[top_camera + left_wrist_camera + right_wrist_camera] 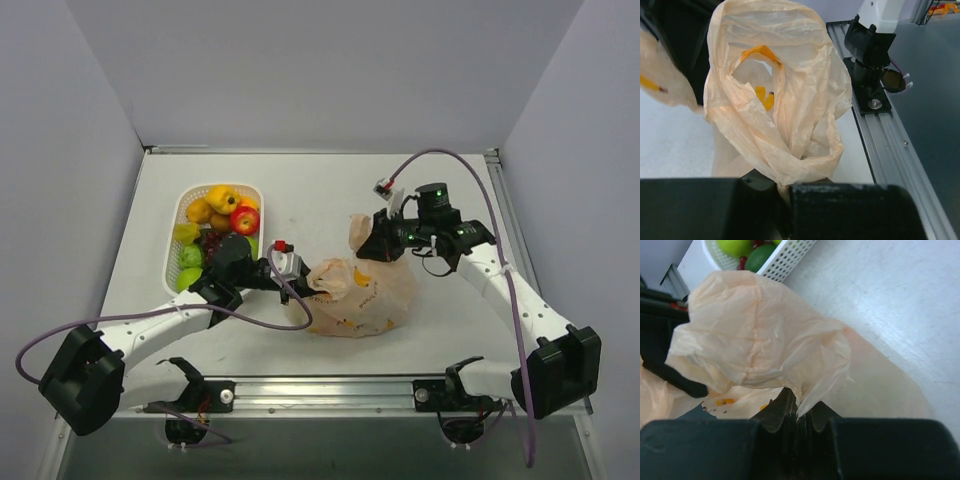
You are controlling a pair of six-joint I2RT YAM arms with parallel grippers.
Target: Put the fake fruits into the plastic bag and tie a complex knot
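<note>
- The fake fruits fill a white basket at the counter's left.
- The left fingers are clamped on the plastic bag's left fold.
- The bag lies mid-counter.
- The right fingers pinch its raised right flap.

I'm looking at a white table boxed in by plain pale-grey walls: back wall, left wall, right wall. An aluminium rail edges the near side, with dark floor past it. The light is soft and even.
</note>
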